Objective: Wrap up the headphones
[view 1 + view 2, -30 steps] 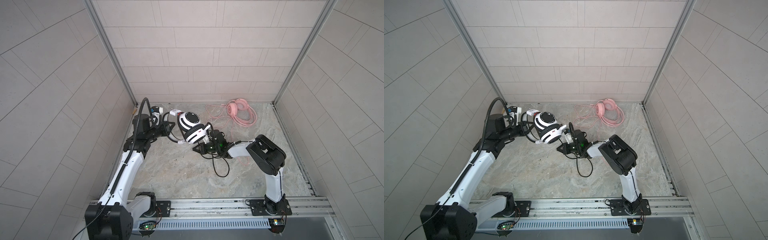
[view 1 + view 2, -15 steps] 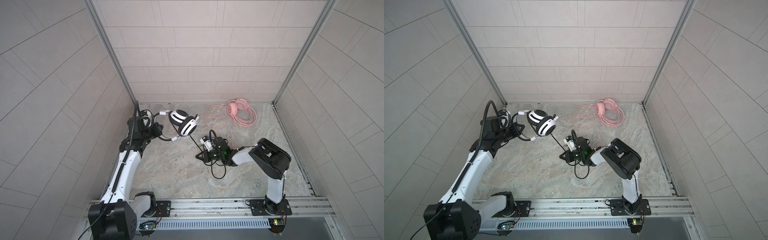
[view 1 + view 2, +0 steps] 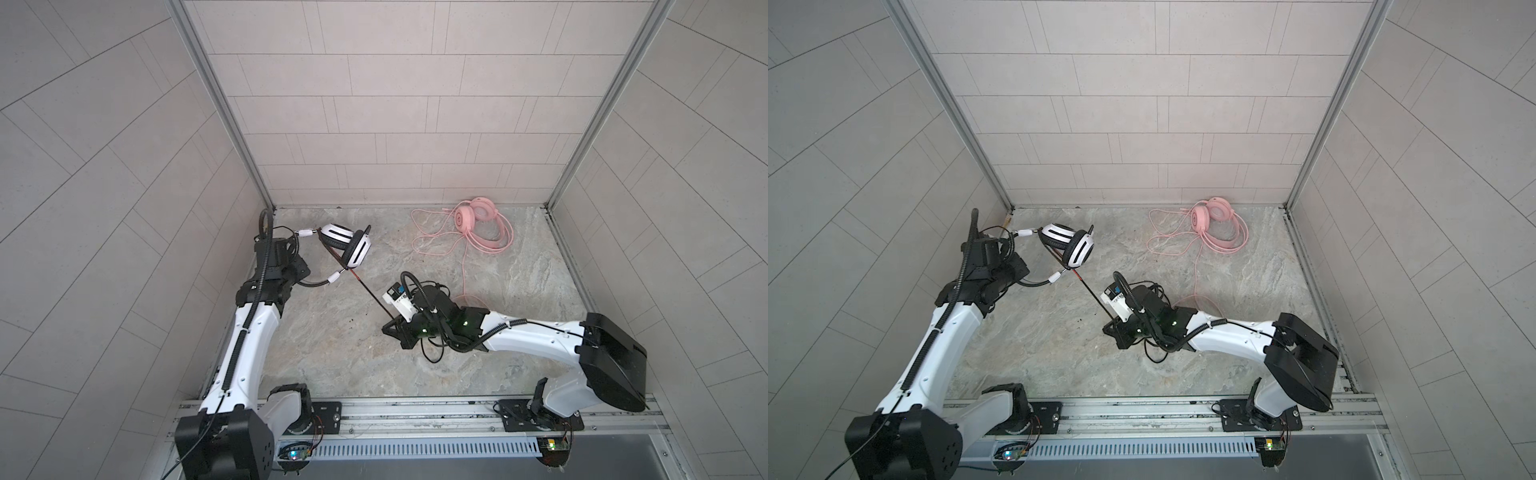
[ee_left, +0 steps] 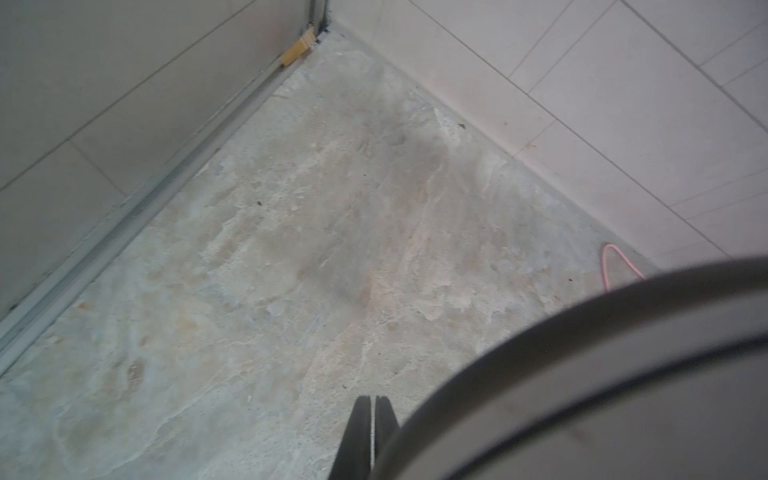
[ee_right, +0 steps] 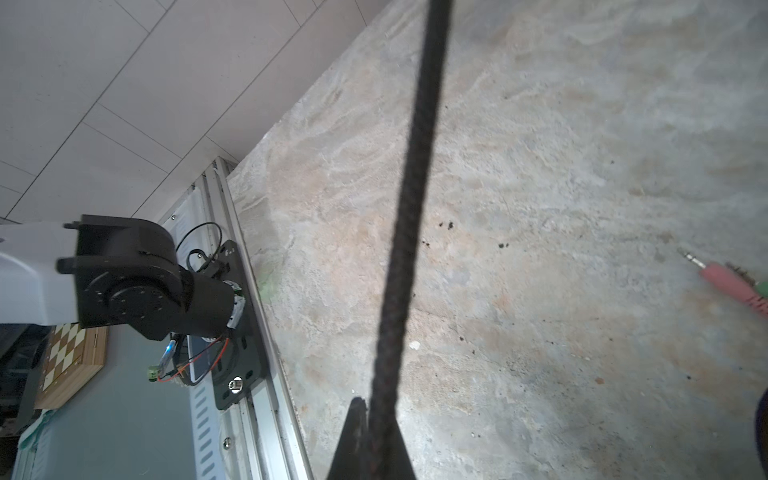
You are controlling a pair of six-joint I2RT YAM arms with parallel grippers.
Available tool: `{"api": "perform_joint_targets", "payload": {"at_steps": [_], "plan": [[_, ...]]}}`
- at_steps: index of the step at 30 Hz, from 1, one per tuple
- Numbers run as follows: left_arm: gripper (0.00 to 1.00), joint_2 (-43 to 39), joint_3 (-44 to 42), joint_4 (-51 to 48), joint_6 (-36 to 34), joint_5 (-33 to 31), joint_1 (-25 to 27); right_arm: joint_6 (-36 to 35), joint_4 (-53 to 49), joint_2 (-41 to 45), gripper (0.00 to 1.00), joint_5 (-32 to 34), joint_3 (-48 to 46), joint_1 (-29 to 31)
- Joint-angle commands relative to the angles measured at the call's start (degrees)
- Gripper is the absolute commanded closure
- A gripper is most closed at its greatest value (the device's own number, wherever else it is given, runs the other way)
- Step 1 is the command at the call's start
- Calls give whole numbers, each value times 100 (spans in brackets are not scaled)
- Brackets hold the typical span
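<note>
While the left gripper [image 3: 291,266] holds the white-and-black headset [image 3: 347,247] aloft at the far left of the floor [image 3: 332,353], its jaws are pressed together on the headband, whose grey curve fills the near corner of the left wrist view [image 4: 582,395]; the ear cups hang just right of the wrist in both top views [image 3: 1069,245]; the black cable [image 3: 365,291] runs taut from the headset down toward the middle of the floor; the right gripper [image 3: 392,328] sits low at centre, jaws closed on that cable, which the right wrist view shows as a braided black line [image 5: 407,232] rising straight out of the pinched fingertips; slack black cable loops under the right wrist in a top view [image 3: 432,353]; pink headset [image 3: 478,216] lies at the far right against the back wall, untouched, its pink cable [image 3: 432,245] spread in loose loops on the floor beside it, one strand trailing toward the right arm; a pink jack plug [image 5: 731,282] lies on the floor near the right gripper.
</note>
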State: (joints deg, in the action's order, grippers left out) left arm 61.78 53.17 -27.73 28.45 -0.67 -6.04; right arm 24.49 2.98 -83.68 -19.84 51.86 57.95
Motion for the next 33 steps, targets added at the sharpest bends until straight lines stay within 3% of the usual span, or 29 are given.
{"api": "perform_joint_targets", "payload": {"at_steps": [1, 12, 16, 26, 30, 33], "plan": [[100, -152, 319, 76, 222, -679, -64, -764, -1390, 396, 96, 942, 330, 250], [100, 236, 603, -197, -192, -378, 308, -1962, -2844, 752, 95, 2214, 1821, 430], [100, 373, 767, -430, -451, -662, 797, -2357, -3111, 646, 95, 2591, 2422, 421], [100, 1076, 1260, -1168, -992, -1251, 2247, -3070, -3774, -12, 96, 2696, 4068, 341], [100, 1222, 1330, -1204, -1286, -885, 2652, -3307, -3814, -155, 96, 2683, 4440, 194], [100, 1307, 1362, -1200, -1481, -218, 2731, -3378, -3824, -259, 96, 2600, 4660, -116]]}}
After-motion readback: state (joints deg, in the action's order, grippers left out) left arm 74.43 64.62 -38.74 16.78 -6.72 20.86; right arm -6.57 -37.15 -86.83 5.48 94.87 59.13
